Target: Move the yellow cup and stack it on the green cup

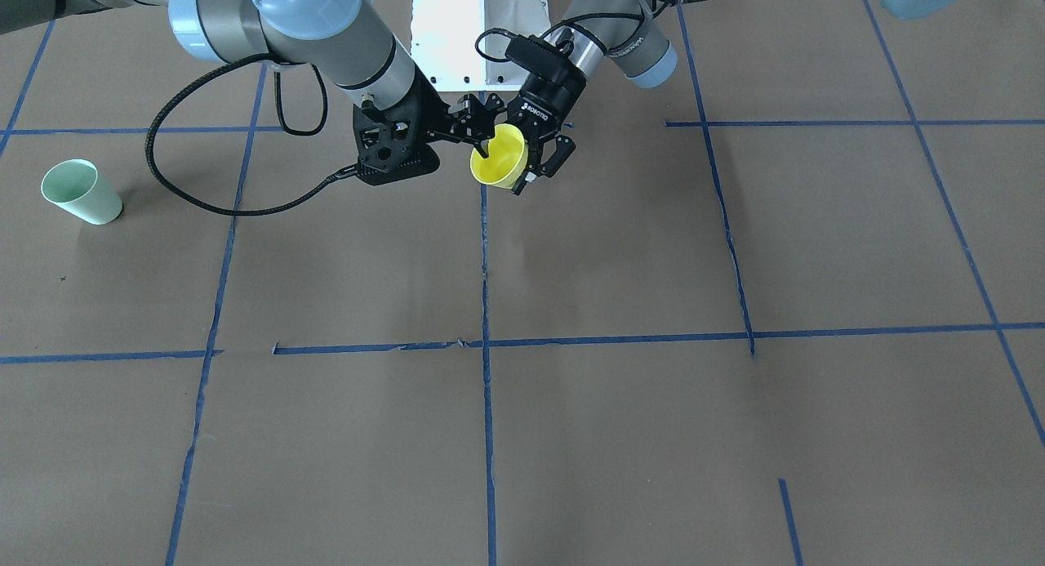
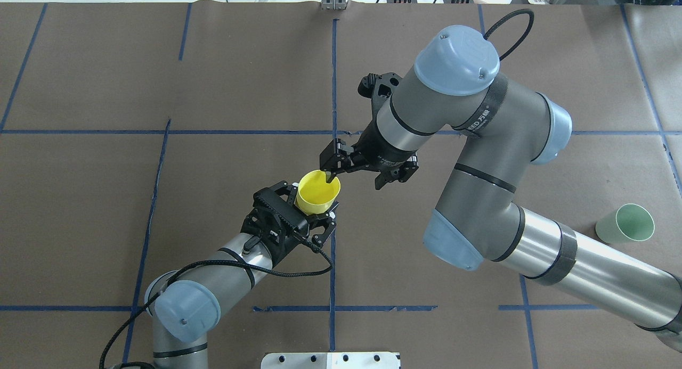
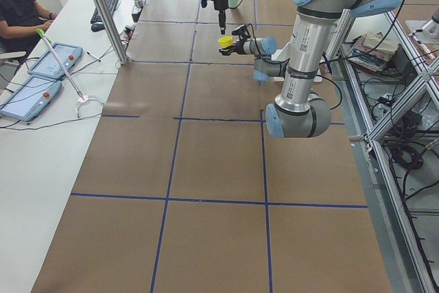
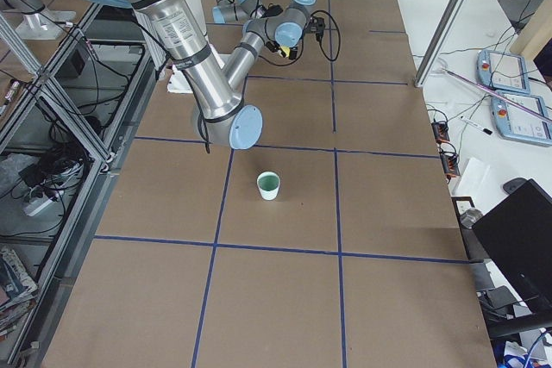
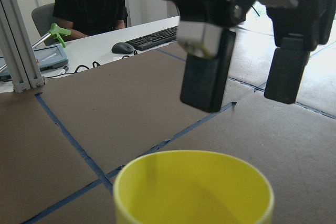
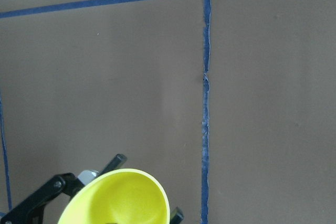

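The yellow cup (image 2: 318, 192) is held above the table's middle, mouth tilted up, with my left gripper (image 2: 311, 208) shut around its lower body. In the left wrist view the yellow cup (image 5: 194, 187) fills the bottom edge. My right gripper (image 2: 356, 180) is open just beyond the cup, and one of its fingers (image 2: 331, 174) hangs over the rim. Both fingers (image 5: 207, 72) show apart in the left wrist view, above the cup's far rim. The green cup (image 2: 626, 224) stands upright and alone at the table's far right, well away from both grippers.
Brown paper with blue tape lines (image 2: 333, 92) covers the table. The robot's white base plate (image 1: 478, 27) sits close behind the grippers. A seated person (image 5: 89, 3) is at a white desk (image 3: 41, 135) with a keyboard and control tablets. A metal post (image 3: 103, 12) stands at the table's edge.
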Controlling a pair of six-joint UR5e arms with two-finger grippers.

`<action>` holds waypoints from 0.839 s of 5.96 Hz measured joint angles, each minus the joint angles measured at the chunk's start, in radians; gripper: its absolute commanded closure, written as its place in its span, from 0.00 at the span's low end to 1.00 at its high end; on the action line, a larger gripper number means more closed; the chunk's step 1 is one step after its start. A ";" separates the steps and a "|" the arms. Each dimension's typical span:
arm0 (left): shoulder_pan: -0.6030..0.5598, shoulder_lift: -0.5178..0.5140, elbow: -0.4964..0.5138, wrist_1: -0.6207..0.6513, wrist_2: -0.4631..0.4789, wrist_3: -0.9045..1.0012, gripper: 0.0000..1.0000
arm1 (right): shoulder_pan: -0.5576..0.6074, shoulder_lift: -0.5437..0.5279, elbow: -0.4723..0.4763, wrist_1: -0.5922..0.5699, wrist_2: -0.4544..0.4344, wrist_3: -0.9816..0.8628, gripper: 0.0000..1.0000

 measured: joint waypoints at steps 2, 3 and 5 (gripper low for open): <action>0.014 -0.008 0.001 -0.002 0.031 -0.004 0.89 | -0.022 0.000 -0.003 0.000 0.002 0.001 0.01; 0.017 -0.014 -0.001 -0.003 0.038 -0.009 0.90 | -0.027 -0.001 -0.007 0.013 0.002 -0.001 0.01; 0.022 -0.017 -0.009 -0.007 0.034 -0.008 0.89 | -0.031 -0.010 -0.051 0.153 0.002 -0.012 0.03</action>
